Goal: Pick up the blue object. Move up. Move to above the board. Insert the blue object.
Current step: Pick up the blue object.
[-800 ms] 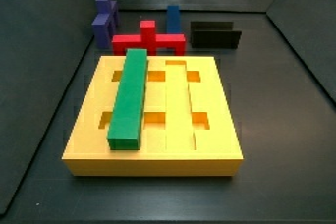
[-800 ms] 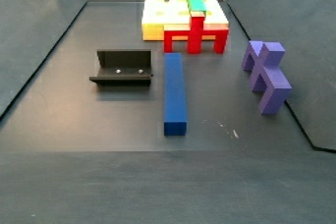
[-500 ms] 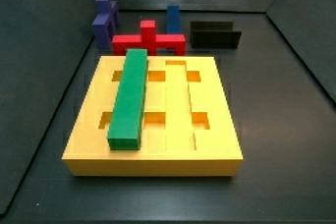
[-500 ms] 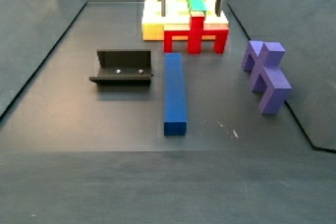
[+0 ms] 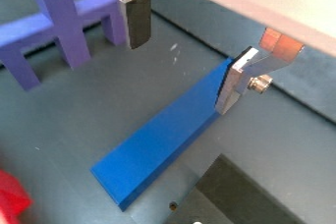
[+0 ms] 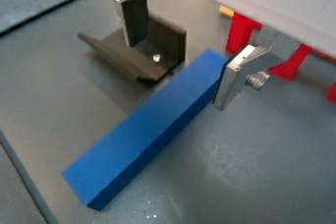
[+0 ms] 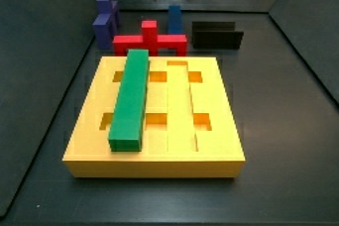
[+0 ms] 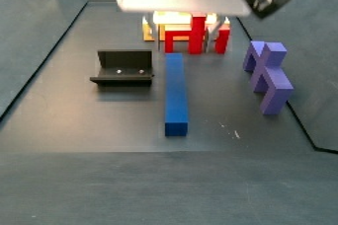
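Now hanging above the floor behind the board [image 7: 157,111], where 0.8 s ago barely any of it showed: gripper [image 5: 184,56] spread wide, above the middle of the blue object [image 6: 147,130], nothing pinched yet. Approach for pickup, judging by that. Bar flat on the floor, fixture [image 8: 123,68] at its 9 o'clock. Finger pads [image 6: 133,20] clear only in wrist views; side views give layout.

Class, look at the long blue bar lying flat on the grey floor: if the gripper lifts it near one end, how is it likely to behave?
The blue object looks solid with flat faces, so it probably stays stiff and won't roll. The open gripper sits over the middle; if lifted near one end, the long free end may droop or swing. Its smooth faces could slip between the pads.
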Tool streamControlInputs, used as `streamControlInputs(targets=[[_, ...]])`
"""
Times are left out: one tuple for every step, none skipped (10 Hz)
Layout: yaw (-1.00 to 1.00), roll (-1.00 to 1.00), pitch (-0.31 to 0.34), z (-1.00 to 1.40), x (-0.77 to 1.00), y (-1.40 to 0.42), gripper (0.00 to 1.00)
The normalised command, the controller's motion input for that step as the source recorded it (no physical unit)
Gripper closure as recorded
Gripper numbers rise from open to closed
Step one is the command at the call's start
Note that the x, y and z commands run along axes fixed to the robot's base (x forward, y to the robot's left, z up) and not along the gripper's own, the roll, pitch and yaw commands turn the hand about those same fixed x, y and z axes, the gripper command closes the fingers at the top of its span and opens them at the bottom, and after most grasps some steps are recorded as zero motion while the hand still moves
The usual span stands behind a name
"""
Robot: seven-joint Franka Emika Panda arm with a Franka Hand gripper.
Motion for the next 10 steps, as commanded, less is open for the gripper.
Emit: streamControlInputs(targets=[[-0.03,-0.01,-0.127,-0.85,0.0,0.17,0.0],[-0.03,0.0,-0.084,-0.77,0.0,0.2,0.0],[-0.01,0.0,-0.09,-0.64,-0.05,0.15,0.0],[-0.03,-0.05,-0.069,-0.55,0.0,0.1,0.0],[-0.03,-0.1,-0.09,-0.53,0.0,0.08,0.0],[-0.02,-0.14,-0.104,-0.46,0.0,0.03,0.0],[-0.07,-0.14,-0.083,-0.33,0.0,0.02,0.0],[-0.08,-0.12,-0.067,-0.27,0.0,0.05,0.0],[-0.07,-0.1,-0.037,-0.18,0.0,0.03,0.0],[-0.05,-0.07,0.0,-0.05,0.0,0.02,0.0]])
